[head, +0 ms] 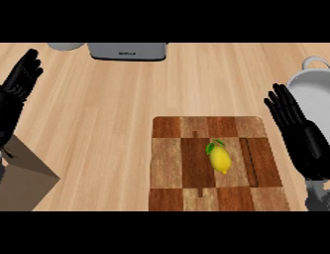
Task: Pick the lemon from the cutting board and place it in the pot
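Small yellow lemon w/ green leaf (219,158) lies near the middle of the checkered dark-and-light wooden cutting board (173,149), untouched. Round grey metal pot w/ loop handle (327,99) sits right of the board. Step: pre-grasp, nothing picked yet. Next move prob. needs the right hand (306,139) to go left over the board, drop, and curl round the lemon. It's between board & pot, fingers straight, fully open, empty. Left hand (6,99) rests open, far left.

The left hand (10,96) is held open well to the left of the cutting board (169,163), fingers straight and pointing up and away. The right hand (304,134) stands open just beside the board's right edge, fingers straight too.
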Motion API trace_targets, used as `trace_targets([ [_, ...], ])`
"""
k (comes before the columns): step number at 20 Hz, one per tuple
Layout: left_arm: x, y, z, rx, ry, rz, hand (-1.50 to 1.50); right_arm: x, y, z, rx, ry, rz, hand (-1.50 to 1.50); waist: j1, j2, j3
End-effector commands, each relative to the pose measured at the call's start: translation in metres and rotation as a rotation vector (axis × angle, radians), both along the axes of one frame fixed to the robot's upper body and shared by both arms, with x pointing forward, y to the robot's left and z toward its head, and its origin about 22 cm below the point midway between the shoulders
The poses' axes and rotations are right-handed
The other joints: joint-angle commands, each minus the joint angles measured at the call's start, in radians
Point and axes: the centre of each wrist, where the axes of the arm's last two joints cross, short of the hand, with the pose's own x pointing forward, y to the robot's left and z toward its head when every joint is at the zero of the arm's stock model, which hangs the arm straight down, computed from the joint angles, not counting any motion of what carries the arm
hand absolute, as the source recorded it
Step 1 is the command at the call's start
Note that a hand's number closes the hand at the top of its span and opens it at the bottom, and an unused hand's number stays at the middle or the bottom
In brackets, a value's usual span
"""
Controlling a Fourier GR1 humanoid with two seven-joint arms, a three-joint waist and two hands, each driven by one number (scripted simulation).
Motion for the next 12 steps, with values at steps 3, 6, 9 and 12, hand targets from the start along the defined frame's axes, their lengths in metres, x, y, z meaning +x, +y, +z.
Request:
trace_targets([
  [3, 0.006, -0.014, 0.005, -0.163, -0.091, -0.009, 0.0, 0.038, 0.014, 0.06, -0.044, -0.141, 0.428, 1.5, 0.051, 0.047, 0.032],
  [6, 0.008, -0.027, 0.004, -0.25, -0.116, -0.016, 0.0, 0.047, 0.027, 0.091, -0.04, -0.245, 0.706, 1.5, 0.118, 0.068, 0.032],
  [9, 0.008, -0.046, -0.004, -0.33, -0.077, -0.014, 0.0, 0.071, -0.035, 0.109, -0.466, -0.325, 0.501, -1.5, 0.082, 0.071, 0.035],
  [12, 0.011, -0.033, -0.013, -0.347, -0.085, 0.013, 0.0, 0.07, -0.043, 0.1, -0.477, -0.419, 0.699, -1.5, 0.072, 0.078, 0.038],
])
